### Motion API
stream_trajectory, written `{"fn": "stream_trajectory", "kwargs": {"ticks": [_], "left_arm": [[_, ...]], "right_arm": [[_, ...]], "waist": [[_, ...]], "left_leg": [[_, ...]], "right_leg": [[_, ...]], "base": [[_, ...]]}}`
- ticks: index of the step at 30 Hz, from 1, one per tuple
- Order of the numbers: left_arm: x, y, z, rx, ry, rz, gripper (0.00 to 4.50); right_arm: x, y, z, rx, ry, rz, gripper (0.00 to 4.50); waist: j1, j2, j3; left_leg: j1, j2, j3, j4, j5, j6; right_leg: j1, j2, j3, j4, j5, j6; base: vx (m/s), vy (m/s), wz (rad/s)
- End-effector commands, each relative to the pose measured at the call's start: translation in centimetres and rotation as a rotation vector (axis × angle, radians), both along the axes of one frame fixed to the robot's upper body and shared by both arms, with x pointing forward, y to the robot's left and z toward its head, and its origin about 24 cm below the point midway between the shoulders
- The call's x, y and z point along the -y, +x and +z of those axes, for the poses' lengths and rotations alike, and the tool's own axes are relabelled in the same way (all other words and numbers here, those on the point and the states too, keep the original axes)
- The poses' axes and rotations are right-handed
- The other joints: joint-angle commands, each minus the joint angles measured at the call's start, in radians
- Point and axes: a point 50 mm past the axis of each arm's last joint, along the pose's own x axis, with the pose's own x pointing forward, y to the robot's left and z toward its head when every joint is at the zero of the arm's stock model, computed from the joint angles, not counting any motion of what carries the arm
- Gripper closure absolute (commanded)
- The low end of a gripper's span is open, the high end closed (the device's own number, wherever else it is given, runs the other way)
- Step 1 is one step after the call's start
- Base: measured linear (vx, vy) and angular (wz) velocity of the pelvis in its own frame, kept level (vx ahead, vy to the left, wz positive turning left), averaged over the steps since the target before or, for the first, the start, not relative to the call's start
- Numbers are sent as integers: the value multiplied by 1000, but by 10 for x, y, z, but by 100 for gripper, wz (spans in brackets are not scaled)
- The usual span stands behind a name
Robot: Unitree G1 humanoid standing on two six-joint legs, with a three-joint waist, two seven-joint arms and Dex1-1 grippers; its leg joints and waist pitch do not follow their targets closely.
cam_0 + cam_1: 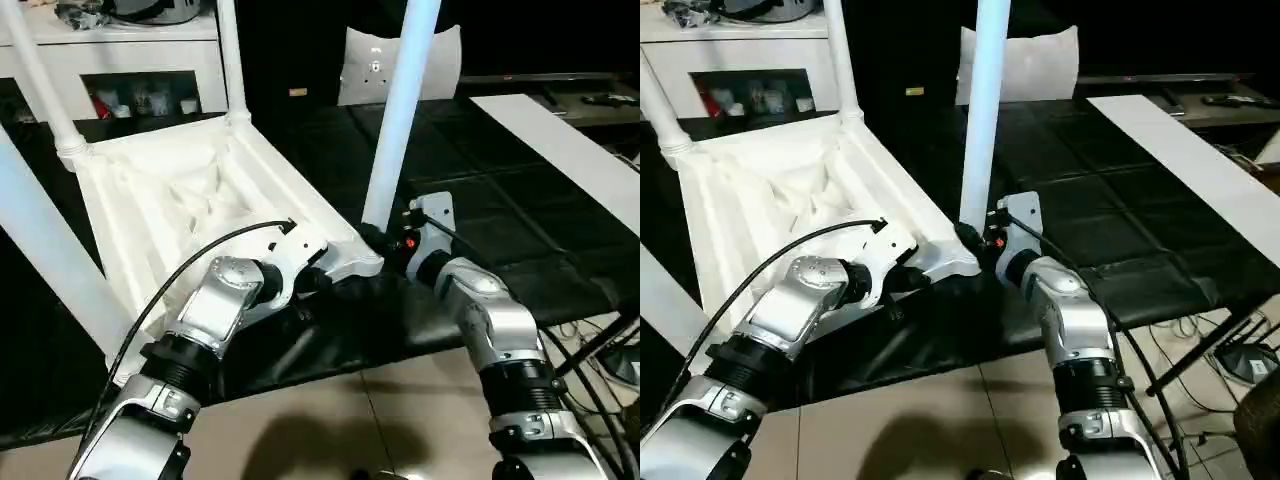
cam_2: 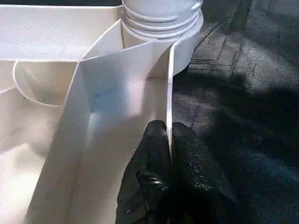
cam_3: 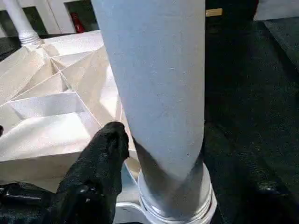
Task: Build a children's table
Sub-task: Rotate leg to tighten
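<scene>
Table top (image 1: 190, 190) lies upside down on our black desk (image 1: 480, 230), legs pointing up. Our left gripper (image 2: 169, 140) pinches the thin side wall of the top, just short of the corner socket (image 2: 163, 23). Our right gripper (image 3: 154, 154) stands open around the base of the near leg (image 3: 159, 84), one finger (image 3: 105, 154) beside it.

upright legs (image 1: 400, 110) ring the upturned top (image 1: 190, 200), open black mat (image 1: 480, 190) to its right
</scene>
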Motion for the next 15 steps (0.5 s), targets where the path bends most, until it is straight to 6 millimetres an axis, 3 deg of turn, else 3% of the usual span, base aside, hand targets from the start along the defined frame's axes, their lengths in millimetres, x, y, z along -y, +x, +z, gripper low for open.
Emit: {"fn": "stream_trajectory", "kwargs": {"ticks": [1, 7, 11, 13, 15], "left_arm": [[16, 3, 27, 130, -59, -116, 450], [1, -1, 19, 108, -25, -194, 450], [-8, -4, 19, 104, -20, -270, 450], [-14, -9, 20, 100, -13, -353, 450], [-17, -12, 20, 88, -3, -414, 450]], "right_arm": [[-16, -9, -1, -3, 43, 126, 144], [6, -14, 2, 52, 9, 243, 92], [21, -20, 9, 49, 9, 362, 59], [32, -23, 10, 78, -88, 456, 37], [39, -25, 10, 82, -130, 513, 25]], "waist": [[12, 7, -78], [22, 6, -80], [30, 8, -75], [38, 5, -73], [44, 9, -71]], "left_leg": [[0, 0, 15, -66, -191, 66], [-5, 1, 18, -63, -146, 71], [0, 3, 19, -64, -191, 74], [7, 5, 18, -64, -222, 63], [13, 7, 19, -64, -242, 56]], "right_leg": [[76, -40, 36, -61, -359, -128], [80, -39, 42, -46, -281, -160], [77, -39, 41, -54, -350, -149], [72, -40, 38, -61, -412, -126], [65, -41, 40, -63, -428, -126]], "base": [[0, 0, 0], [0, 0, 0], [0, 0, 0], [0, 0, 0], [0, 0, 0]]}}
